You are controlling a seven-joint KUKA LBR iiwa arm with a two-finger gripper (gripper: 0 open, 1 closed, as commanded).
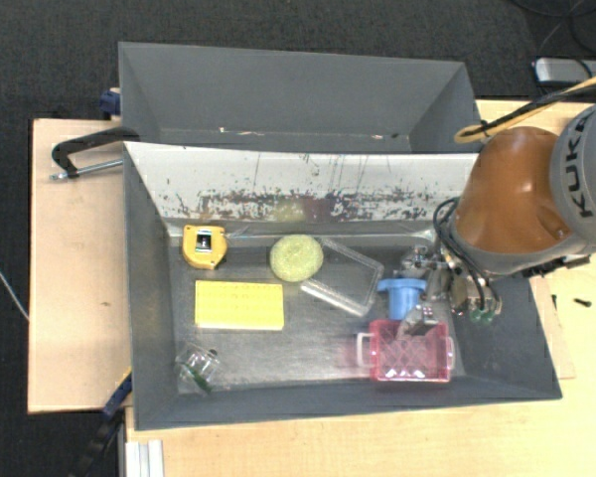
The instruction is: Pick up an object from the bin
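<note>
Over at right front corner of grey metal bin (147,296), hand (420,318) hangs above pink see-through plastic box (409,360), small blue plastic piece (399,293) just behind. Cannot tell if hand is spread or pressed together. Best plan, I think: go straight down, pinch box's near wall, miss blue piece.

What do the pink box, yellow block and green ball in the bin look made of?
Pink box: likely hard plastic, glossy and tinted see-through, with glints on its surface.
Yellow block: matte, flat, sharp-edged; foam or a paper pad, cannot tell.
Green ball: dull, speckled, no glare; maybe foam or felt.
</note>
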